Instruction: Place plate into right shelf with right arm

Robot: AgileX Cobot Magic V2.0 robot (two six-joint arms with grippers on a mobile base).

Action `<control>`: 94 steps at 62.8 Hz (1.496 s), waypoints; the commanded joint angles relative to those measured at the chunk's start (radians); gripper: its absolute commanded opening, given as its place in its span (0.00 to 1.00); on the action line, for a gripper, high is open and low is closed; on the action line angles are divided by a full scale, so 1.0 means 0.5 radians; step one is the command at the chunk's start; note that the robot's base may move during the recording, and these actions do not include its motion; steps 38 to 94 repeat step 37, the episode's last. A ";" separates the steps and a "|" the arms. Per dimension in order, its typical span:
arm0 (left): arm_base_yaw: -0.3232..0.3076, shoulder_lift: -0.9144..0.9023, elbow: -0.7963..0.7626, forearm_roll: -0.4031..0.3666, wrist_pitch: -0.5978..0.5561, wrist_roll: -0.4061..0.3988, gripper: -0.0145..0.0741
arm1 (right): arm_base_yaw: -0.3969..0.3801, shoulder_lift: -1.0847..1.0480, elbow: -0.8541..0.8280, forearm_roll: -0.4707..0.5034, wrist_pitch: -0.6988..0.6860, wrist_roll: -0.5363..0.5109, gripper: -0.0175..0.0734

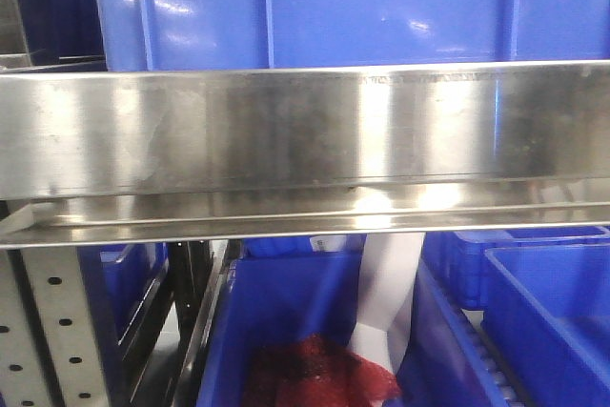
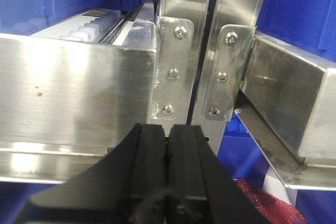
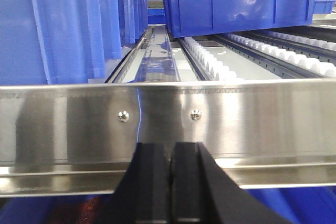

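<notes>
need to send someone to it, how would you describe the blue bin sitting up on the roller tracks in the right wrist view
Start at the steel front rail running across the shelf, then look past it to the white roller tracks on the right. The blue bin rests on those rollers, set back from the rail; unlike the tall bins on the left, it is low and wide.

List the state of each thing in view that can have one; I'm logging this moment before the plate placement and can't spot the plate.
Left hand: shut, holding nothing visible.
Right hand: shut, holding nothing visible.
Plate: not visible in any view.
Upper blue bin: sitting behind the steel rail, contents hidden.
Lower blue bin: open-topped, red mesh material inside.
Blue bin on rollers: resting on the roller track.
</notes>
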 commanded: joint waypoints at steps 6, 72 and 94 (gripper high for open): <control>-0.013 -0.008 0.020 -0.005 -0.167 -0.012 0.11 | -0.006 -0.028 -0.009 -0.018 -0.159 -0.004 0.25; -0.013 -0.008 0.020 -0.005 -0.167 -0.012 0.11 | -0.006 -0.028 -0.009 -0.018 -0.159 -0.004 0.25; -0.013 -0.008 0.020 -0.005 -0.167 -0.012 0.11 | -0.006 -0.028 -0.009 -0.018 -0.159 -0.004 0.25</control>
